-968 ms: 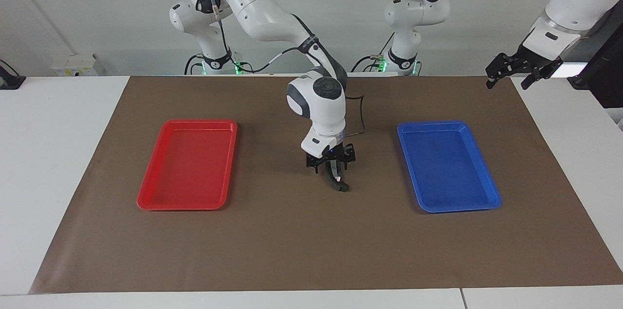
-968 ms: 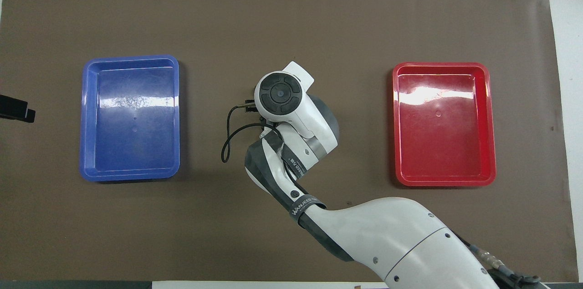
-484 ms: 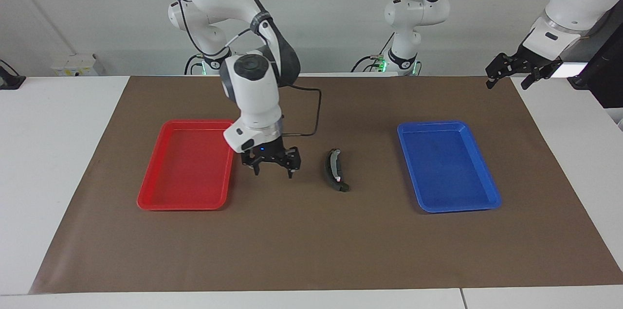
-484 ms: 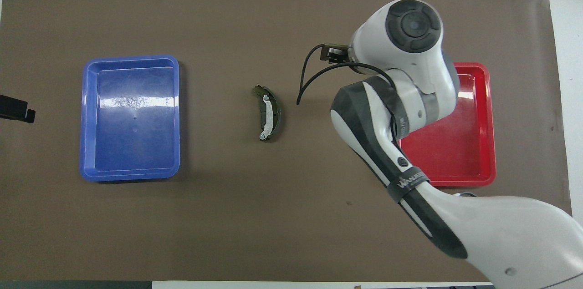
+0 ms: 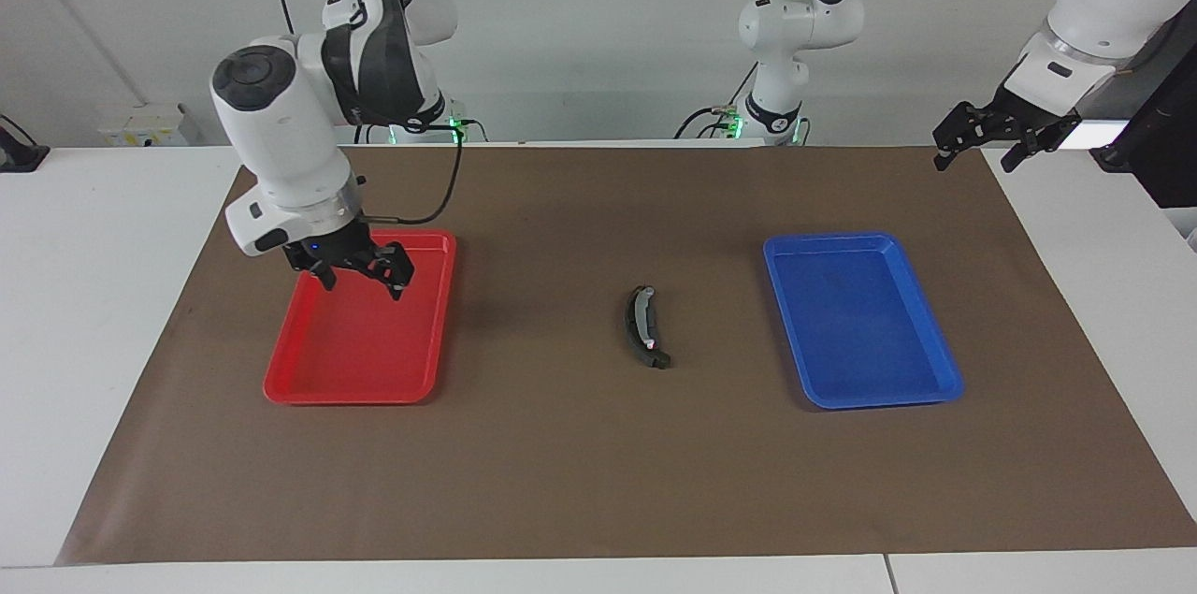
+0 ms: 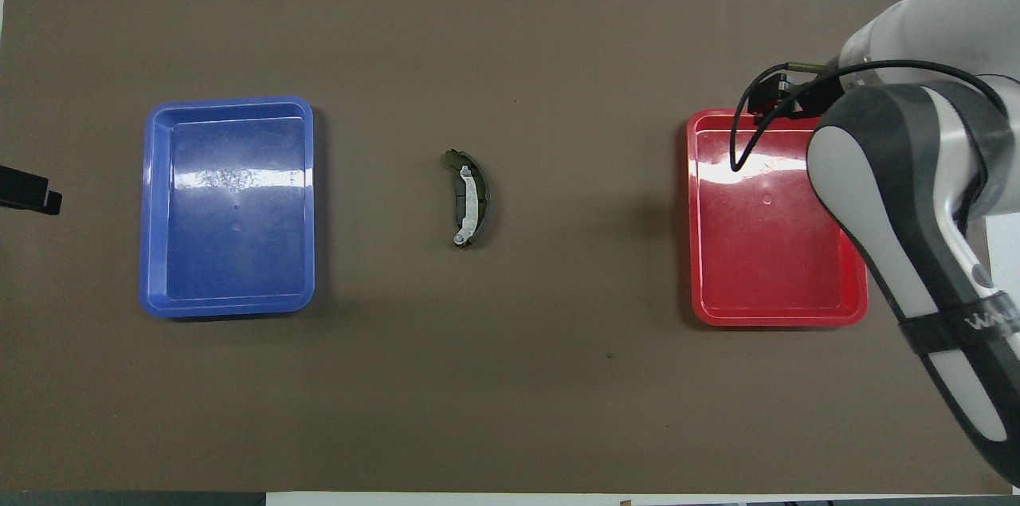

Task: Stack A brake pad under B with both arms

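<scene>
The crescent-shaped black piece B [image 5: 643, 328] with its silver inner strip lies on the brown mat between the two trays; it also shows in the overhead view [image 6: 470, 198]. I see no separate short dark-grey A brake pad; it is hidden or out of view. My right gripper [image 5: 363, 281] is open and empty, raised over the red tray [image 5: 355, 399], well apart from B. In the overhead view the right arm hides it. My left gripper [image 5: 974, 159] is open and empty, waiting by the middle of the mat's edge at the left arm's end; its tip shows in the overhead view [image 6: 28, 194].
The red tray [image 6: 777, 321] sits toward the right arm's end and a blue tray [image 5: 879, 402] toward the left arm's end, also in the overhead view [image 6: 227, 308]. Both trays hold nothing. The brown mat [image 5: 580, 482] covers most of the white table.
My right gripper let go of B at the mat's middle, lifted and swung toward its own end, now over the red tray. B stays where it was set. The left arm has not moved.
</scene>
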`<action>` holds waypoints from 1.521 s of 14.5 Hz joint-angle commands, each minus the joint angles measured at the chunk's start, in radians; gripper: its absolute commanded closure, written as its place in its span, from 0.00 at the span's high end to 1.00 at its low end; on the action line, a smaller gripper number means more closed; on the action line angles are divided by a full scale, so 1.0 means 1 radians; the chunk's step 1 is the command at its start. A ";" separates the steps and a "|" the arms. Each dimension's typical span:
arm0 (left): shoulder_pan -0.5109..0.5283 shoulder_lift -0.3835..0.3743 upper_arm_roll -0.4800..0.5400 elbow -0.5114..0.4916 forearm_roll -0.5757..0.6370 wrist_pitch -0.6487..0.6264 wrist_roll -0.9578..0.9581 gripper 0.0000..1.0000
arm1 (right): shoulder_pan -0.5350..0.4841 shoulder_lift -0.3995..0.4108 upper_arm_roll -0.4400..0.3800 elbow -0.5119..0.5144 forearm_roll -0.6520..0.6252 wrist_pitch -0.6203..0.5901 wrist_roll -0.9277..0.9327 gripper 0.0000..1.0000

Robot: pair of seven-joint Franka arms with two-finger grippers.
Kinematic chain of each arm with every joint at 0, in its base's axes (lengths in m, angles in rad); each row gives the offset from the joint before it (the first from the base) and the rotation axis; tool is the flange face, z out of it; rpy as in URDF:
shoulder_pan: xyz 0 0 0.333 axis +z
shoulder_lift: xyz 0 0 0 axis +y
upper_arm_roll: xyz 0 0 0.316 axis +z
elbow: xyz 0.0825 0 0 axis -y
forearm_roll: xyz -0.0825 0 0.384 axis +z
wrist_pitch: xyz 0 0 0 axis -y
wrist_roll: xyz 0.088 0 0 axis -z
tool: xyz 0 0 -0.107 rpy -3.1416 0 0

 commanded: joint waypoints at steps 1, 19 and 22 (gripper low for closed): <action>0.010 -0.011 -0.006 -0.003 0.003 -0.012 -0.004 0.99 | -0.065 -0.082 0.019 -0.040 -0.008 -0.052 -0.081 1.00; 0.010 -0.011 -0.006 -0.003 0.003 -0.011 -0.004 0.99 | -0.083 -0.181 0.019 0.040 -0.008 -0.248 -0.219 1.00; 0.010 -0.011 -0.006 -0.003 0.003 -0.011 -0.004 0.99 | -0.086 -0.165 0.019 0.107 0.004 -0.343 -0.292 1.00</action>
